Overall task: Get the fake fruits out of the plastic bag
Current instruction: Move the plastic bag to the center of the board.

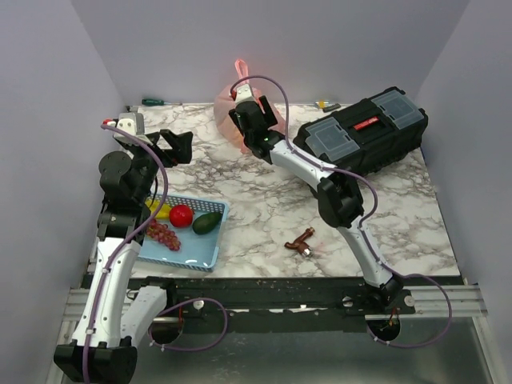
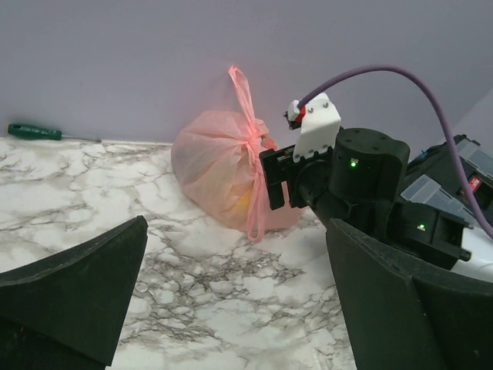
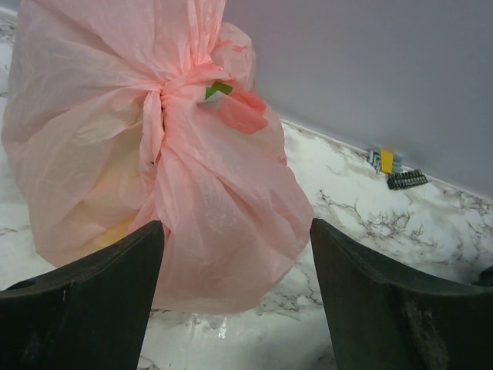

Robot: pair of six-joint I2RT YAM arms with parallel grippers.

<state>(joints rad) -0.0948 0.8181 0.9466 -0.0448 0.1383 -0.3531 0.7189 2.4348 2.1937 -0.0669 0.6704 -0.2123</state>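
Observation:
The pink plastic bag point(image 1: 224, 120) stands knotted at the back middle of the marble table, its loop handle sticking up. A yellowish fruit point(image 3: 115, 223) shows faintly through the plastic point(image 2: 216, 173); the other fake fruits inside are hidden. My right gripper point(image 1: 238, 120) is at the bag, open, with the bag's lower lobe point(image 3: 223, 231) between its fingers point(image 3: 92, 277). My left gripper point(image 1: 172, 148) hangs open above the table's left side, nothing between its fingers point(image 2: 77, 285), well short of the bag. A red fruit point(image 1: 181, 215) lies in the basket.
A light blue basket point(image 1: 204, 264) at the near left also holds an avocado point(image 1: 206, 222) and grapes point(image 1: 162, 235). A black toolbox point(image 1: 364, 132) sits at the back right. A green screwdriver point(image 1: 154, 102) lies by the back wall, and a small brown object point(image 1: 302, 242) lies near the front.

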